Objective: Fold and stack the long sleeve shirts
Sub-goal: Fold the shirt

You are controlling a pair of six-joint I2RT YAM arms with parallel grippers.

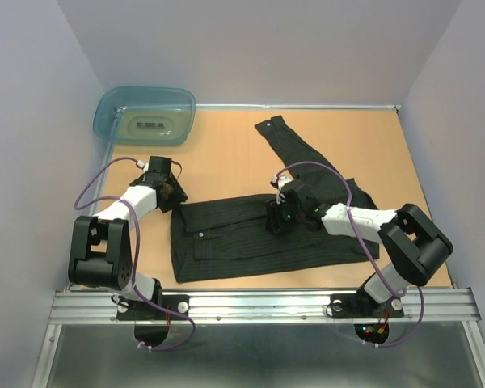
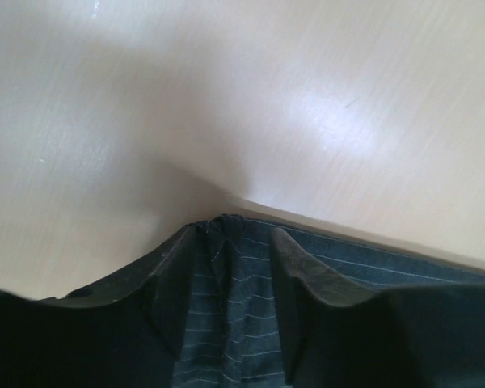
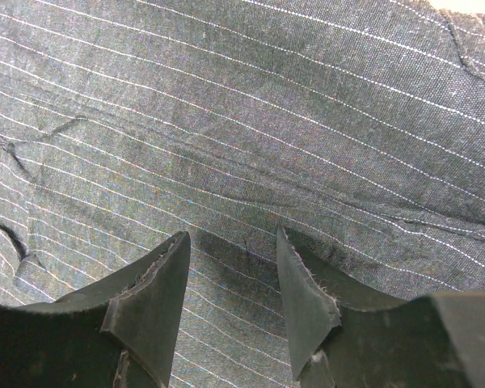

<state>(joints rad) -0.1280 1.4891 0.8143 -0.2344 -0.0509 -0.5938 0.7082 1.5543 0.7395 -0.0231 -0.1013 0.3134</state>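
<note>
The shirt (image 1: 242, 242) lies flat in the middle of the table (image 1: 226, 153), with one sleeve reaching to the upper right. The right gripper (image 3: 231, 234) stands open over the cloth. The left gripper (image 2: 236, 234) is at the shirt's left edge with cloth between its fingers (image 2: 174, 299); whether it grips cannot be told.

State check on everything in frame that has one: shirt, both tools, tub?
shirt: lying on the table, body partly folded, one sleeve stretched out toward the far edge.
left tool: open, at the shirt's far-left corner, with cloth between its fingers.
right tool: open, tips down at the middle of the shirt.
tub: upright, no lid, in the far-left corner; contents unclear.
</note>
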